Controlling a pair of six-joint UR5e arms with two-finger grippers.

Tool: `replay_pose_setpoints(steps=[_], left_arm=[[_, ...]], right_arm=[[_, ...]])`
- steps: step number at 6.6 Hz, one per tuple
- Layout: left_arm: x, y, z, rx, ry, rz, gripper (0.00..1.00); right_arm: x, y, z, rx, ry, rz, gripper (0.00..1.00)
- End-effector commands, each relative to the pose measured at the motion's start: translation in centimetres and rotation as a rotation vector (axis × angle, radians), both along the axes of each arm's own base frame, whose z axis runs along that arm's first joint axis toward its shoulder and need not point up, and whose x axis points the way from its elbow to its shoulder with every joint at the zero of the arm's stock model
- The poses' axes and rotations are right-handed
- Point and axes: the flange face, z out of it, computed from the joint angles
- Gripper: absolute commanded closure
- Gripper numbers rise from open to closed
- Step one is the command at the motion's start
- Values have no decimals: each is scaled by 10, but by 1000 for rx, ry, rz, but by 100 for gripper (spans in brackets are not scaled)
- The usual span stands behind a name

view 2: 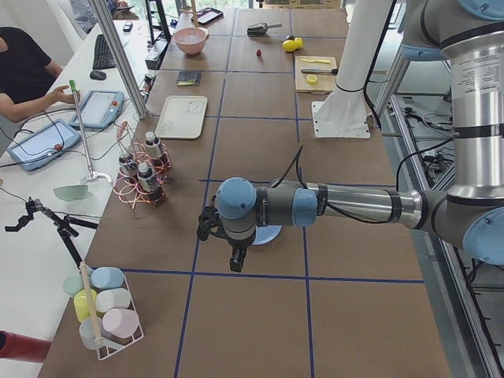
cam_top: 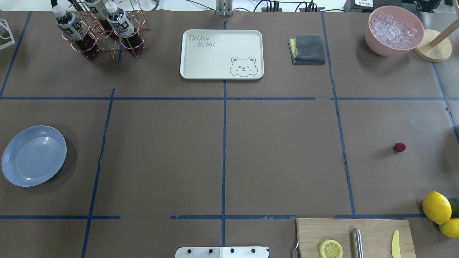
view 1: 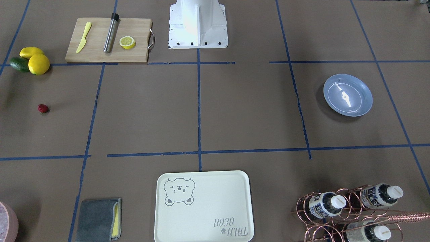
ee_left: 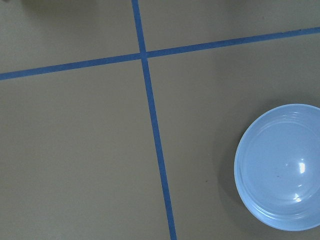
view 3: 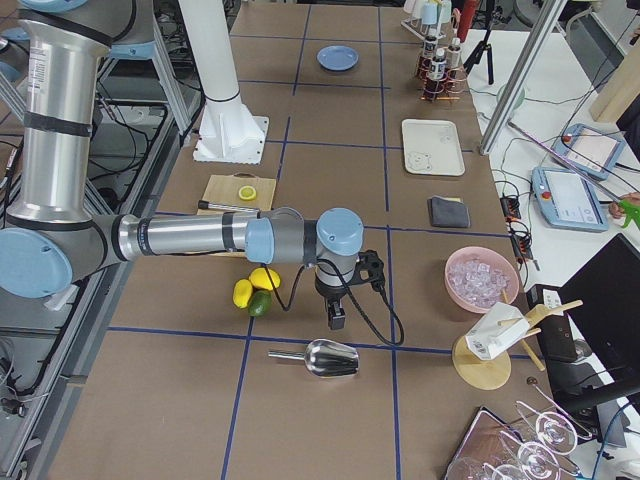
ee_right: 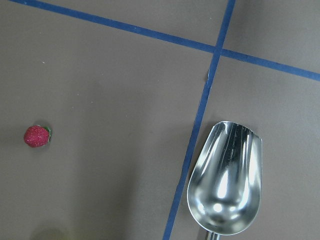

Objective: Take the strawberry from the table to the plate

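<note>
The strawberry (cam_top: pixel 400 147), small and dark red, lies alone on the brown table (cam_top: pixel 161 161) at its right side, and also shows in the front view (view 1: pixel 43 108) and at the left of the right wrist view (ee_right: pixel 36 136). The light-blue plate (cam_top: pixel 34 156) sits empty at the far left (view 1: pixel 347 95) and shows at the lower right of the left wrist view (ee_left: pixel 282 167). My left gripper (view 2: pixel 236 264) hangs over the table beside the plate. My right gripper (view 3: pixel 337 318) hangs near the lemons. Both show only in side views, so I cannot tell if they are open or shut.
Two lemons (cam_top: pixel 436 207) and an avocado (view 1: pixel 19 64) lie near the strawberry. A cutting board (cam_top: pixel 355 236) holds a lemon half, a steel bar and a yellow knife. A metal scoop (ee_right: pixel 225 180), bear tray (cam_top: pixel 222 53), grey cloth (cam_top: pixel 307 49), ice bowl (cam_top: pixel 394 30) and bottle rack (cam_top: pixel 100 28) stand around.
</note>
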Motion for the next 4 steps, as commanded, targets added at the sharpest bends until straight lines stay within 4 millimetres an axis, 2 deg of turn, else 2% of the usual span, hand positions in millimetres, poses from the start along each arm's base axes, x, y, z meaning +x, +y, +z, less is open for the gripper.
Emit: replay_pose_setpoints(steps=[1,2,3,4], left_arm=[[53,-8,-4,80,26,116,0],[72,-11,11,107,35,158,0],[98,-10,37,155,76,212,0],[136,-7,53,135,91,228,0]], right_arm=[[-1,1,0,-5,-8,2,0],[-3,1,-1,-7,-34,2,0],[-4,2,-2,-4,-51,-3,0],[-4,2,-2,2,-49,-9,0]])
